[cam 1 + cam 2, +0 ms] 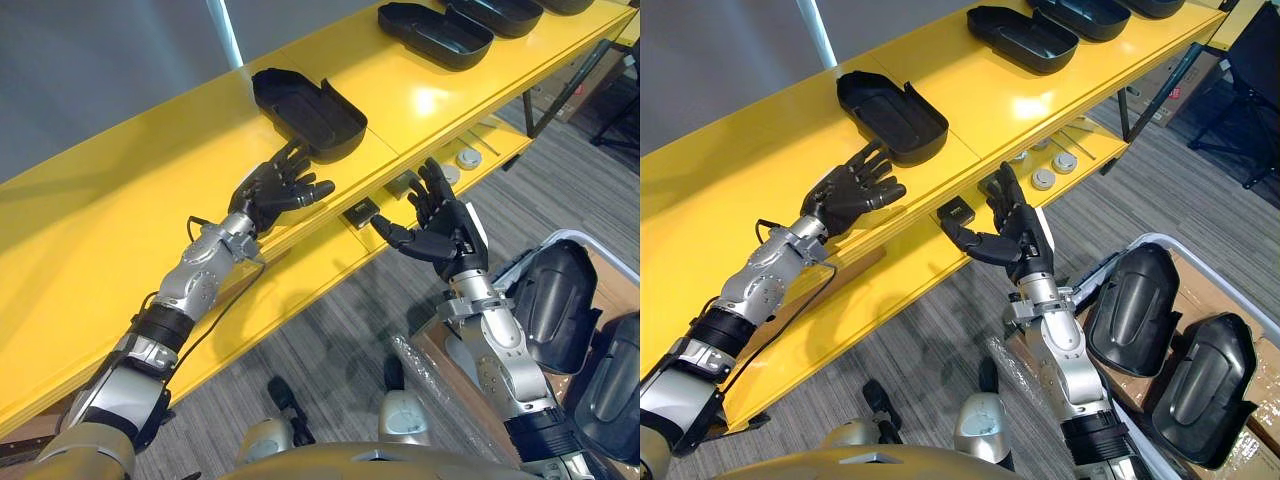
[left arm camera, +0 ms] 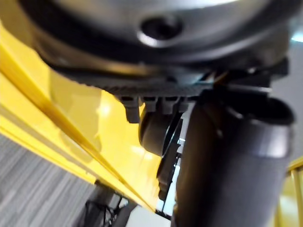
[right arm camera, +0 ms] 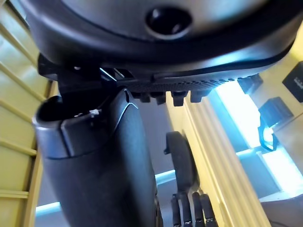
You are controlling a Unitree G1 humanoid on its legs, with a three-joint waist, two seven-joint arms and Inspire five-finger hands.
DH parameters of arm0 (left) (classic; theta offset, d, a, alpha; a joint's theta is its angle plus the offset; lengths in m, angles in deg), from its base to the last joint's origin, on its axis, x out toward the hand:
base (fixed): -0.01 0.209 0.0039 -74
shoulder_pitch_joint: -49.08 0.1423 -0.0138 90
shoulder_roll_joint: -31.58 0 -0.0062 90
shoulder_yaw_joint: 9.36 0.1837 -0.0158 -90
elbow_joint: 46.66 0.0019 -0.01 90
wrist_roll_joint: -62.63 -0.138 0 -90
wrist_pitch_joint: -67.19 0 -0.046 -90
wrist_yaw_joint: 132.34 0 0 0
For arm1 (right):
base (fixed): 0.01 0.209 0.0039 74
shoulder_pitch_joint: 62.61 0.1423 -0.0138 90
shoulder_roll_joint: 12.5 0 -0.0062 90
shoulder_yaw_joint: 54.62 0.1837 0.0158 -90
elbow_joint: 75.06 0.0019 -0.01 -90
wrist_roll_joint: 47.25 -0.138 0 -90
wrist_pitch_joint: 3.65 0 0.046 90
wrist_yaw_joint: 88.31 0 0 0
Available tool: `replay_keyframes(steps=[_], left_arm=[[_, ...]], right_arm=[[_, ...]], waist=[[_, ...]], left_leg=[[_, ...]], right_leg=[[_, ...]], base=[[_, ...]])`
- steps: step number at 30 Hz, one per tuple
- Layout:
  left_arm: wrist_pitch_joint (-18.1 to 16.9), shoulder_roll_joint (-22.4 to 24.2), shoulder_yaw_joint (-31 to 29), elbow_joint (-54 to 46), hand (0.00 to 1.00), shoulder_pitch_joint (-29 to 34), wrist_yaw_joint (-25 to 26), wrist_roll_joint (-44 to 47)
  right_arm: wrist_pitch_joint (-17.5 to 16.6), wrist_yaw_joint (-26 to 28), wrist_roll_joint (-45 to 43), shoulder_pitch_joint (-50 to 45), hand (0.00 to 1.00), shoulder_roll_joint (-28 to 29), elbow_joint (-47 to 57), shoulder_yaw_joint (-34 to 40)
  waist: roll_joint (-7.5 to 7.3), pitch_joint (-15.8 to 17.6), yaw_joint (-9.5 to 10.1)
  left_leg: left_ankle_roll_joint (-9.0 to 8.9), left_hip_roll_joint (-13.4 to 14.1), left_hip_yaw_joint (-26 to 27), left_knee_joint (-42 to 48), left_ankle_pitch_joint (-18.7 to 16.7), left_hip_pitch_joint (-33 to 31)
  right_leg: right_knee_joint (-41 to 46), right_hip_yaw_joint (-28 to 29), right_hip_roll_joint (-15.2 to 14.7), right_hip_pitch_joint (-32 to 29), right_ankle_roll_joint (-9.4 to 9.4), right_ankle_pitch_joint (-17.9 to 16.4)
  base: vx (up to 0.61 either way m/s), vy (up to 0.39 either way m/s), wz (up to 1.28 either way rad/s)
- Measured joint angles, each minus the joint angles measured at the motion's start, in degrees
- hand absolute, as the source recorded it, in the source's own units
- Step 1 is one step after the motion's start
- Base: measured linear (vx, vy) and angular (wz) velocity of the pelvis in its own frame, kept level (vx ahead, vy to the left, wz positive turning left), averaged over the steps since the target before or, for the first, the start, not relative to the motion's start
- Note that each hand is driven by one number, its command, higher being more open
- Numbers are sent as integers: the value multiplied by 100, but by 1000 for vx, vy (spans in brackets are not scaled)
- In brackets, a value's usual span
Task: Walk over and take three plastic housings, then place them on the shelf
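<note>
Four black plastic housings lie open side up on the yellow shelf's top board (image 1: pixel 120 200): one near (image 1: pixel 310 110) and three further along (image 1: pixel 435 35) toward the far end. My left hand (image 1: pixel 275 190) is above the board just short of the near housing. It is open, and its fingertips reach that housing's near rim without curling round it. My right hand (image 1: pixel 440 225) hangs open in front of the lower shelf board (image 1: pixel 890 290), palm toward the shelf, holding nothing.
More black housings (image 1: pixel 1133 310) (image 1: pixel 1200 385) stand in a white-rimmed bin (image 1: pixel 1170 243) on the floor at the lower right. A small black box (image 1: pixel 958 212) and round discs (image 1: pixel 1043 180) lie on the lower board. Grey carpet (image 1: pixel 1200 190) lies beyond.
</note>
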Motion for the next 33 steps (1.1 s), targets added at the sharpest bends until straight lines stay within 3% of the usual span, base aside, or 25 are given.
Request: replay_keyframes(steps=[5,8,9,10,16,23,27,33], left_arm=[[-238,368,-1307,-1390,100,1307,997,-1115],[-683,775,-2191,-2457,100,2394,1720,-1737],[-925,992,-2459,-2876,100,2808,1946,-1885],[-1917,1949,-2607,-4412,100,4169,2305,-2601],[-1917,2014,-2601,-4410,100,4170,2287,-2595],[-1913,2104,-2329,-4235,100,4181,1922,-2581],[-1892,2103,-2116,-4236,100,4181,1593,-2359],[-1768,2098,-1886,-4225,100,4164,1403,-2086]], right_arm=[[-35,-52,113,-442,100,243,29,372],[-113,-314,469,-673,100,360,58,548],[-169,-432,546,-760,100,446,69,588],[-309,-1030,902,-888,100,938,518,714],[-309,-1030,900,-892,100,938,497,740],[-310,-1102,911,-1061,100,940,483,1109],[-312,-1376,1646,-972,100,933,484,1606],[-306,-1574,1733,491,100,20,150,1995]], waist=[[39,-25,3],[54,-123,204],[53,-192,299],[56,-470,748],[59,-472,748],[8,-440,820],[-87,-384,829],[-193,-319,832]], left_leg=[[-6,4,-235,1,31,-42],[-22,21,-430,2,43,-56],[-25,17,-540,2,42,-55],[-107,17,-953,0,47,-50],[-104,14,-965,1,49,-50],[-83,-6,-992,1,64,-50],[-75,-33,-1005,0,70,-50],[-73,10,-1011,0,105,-62]], right_leg=[[-3,-261,34,119,-33,-30],[-10,-454,61,247,-61,-92],[-8,-564,60,323,-58,-133],[45,-1004,73,550,-107,-335],[38,-1009,74,556,-123,-323],[59,-1024,56,552,-105,-344],[101,-1035,22,542,-109,-352],[106,-1022,64,526,-109,-349]], base=[[19,-6,22],[24,-14,35],[18,-1,24],[12,-1,17],[0,0,0],[0,0,0],[0,0,0],[0,0,0]])
